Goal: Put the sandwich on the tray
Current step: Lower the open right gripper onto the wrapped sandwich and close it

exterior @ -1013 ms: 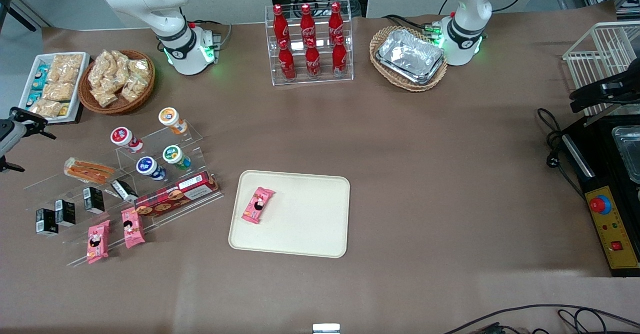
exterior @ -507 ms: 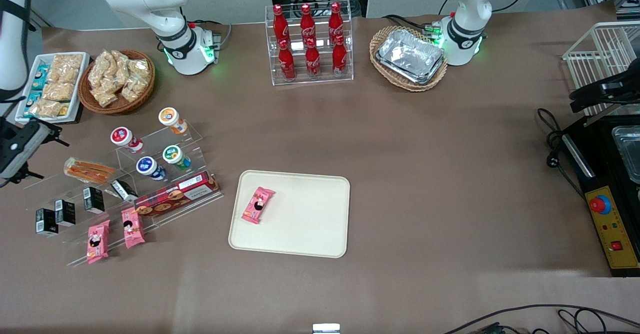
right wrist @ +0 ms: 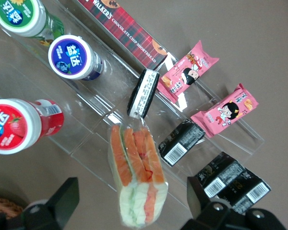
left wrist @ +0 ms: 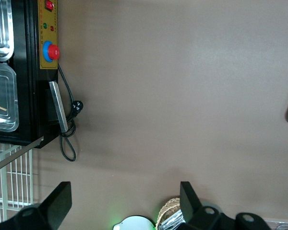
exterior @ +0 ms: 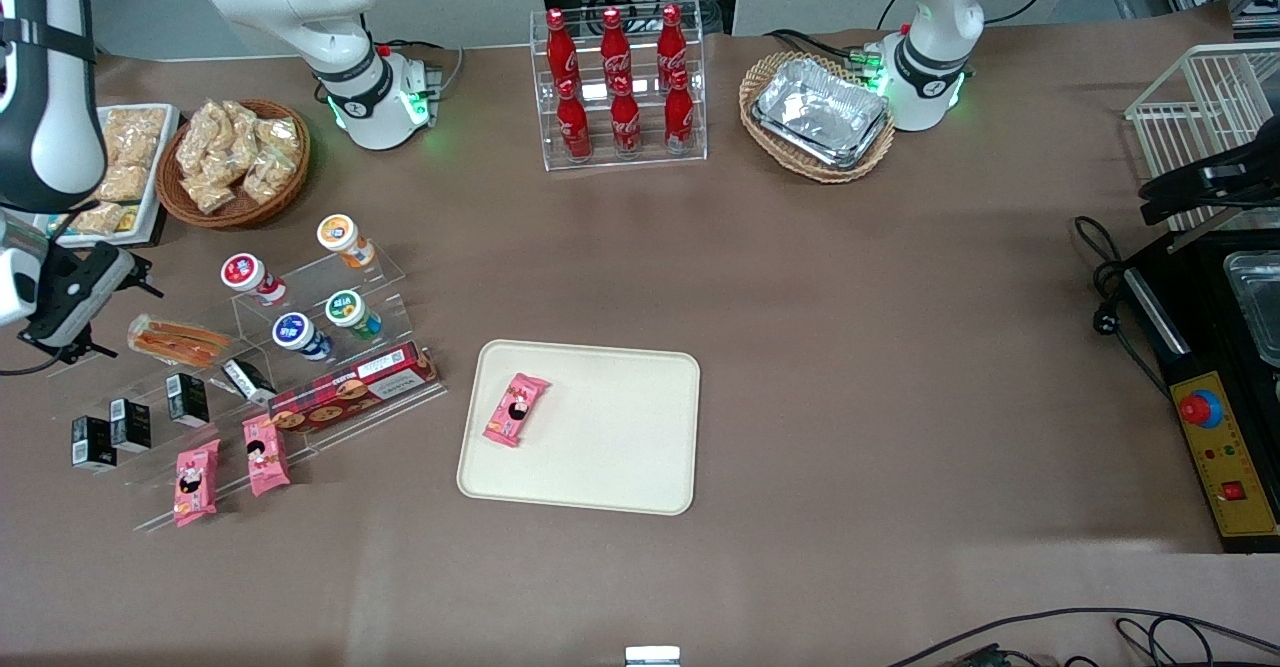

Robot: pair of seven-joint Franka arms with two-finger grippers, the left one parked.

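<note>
The sandwich (right wrist: 137, 175), clear-wrapped white bread showing orange and green layers, is lying on the clear acrylic stand (exterior: 95, 365), well apart from the tray (exterior: 610, 427). The gripper (exterior: 85, 292) is hovering beside the sandwich, fingers spread wide and holding nothing.

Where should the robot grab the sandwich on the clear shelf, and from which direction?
Probably from above, across the narrow width near the middle of the sandwich. It lies flat and oblong on the clear stepped shelf, its long edges free, so the open fingers can straddle it. A small black box touches one end, so an end grip looks crowded. The gripper hangs above it, empty.
</note>
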